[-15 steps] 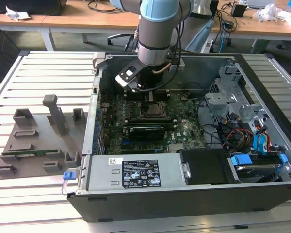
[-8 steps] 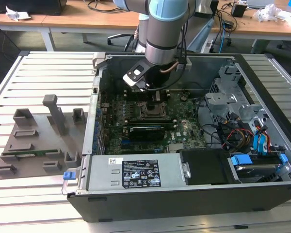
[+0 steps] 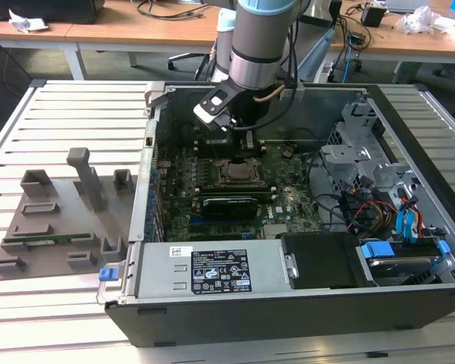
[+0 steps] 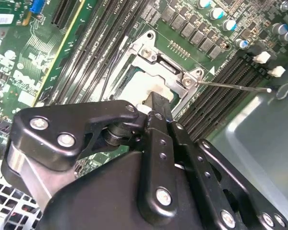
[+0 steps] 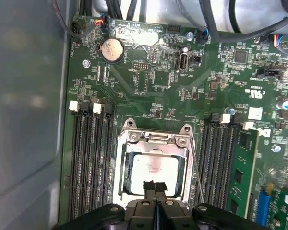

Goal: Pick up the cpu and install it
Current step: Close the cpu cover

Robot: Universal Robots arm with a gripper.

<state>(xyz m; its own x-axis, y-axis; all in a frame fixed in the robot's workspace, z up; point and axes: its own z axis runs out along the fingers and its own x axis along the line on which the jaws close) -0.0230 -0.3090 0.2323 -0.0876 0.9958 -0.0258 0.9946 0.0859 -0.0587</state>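
The cpu (image 5: 151, 165) is a silver-grey square plate lying flat inside the open socket frame (image 5: 156, 139) on the green motherboard (image 5: 153, 81). In both wrist views my gripper (image 5: 154, 186) hangs just above the cpu's near edge, its two black fingers pressed together with nothing between them. The second wrist view shows the fingertips (image 4: 158, 103) over the pale cpu (image 4: 134, 88). In the exterior view the arm reaches down into the open computer case, and the gripper (image 3: 244, 142) is right above the socket (image 3: 239, 171).
A thin socket lever (image 5: 196, 167) runs beside the frame, with rows of black memory slots (image 5: 89, 158) on both sides and a green memory stick (image 5: 240, 167). The case wall (image 5: 24, 120) is close. A grey fixture plate (image 3: 53, 220) lies on the exterior view's left, outside the case.
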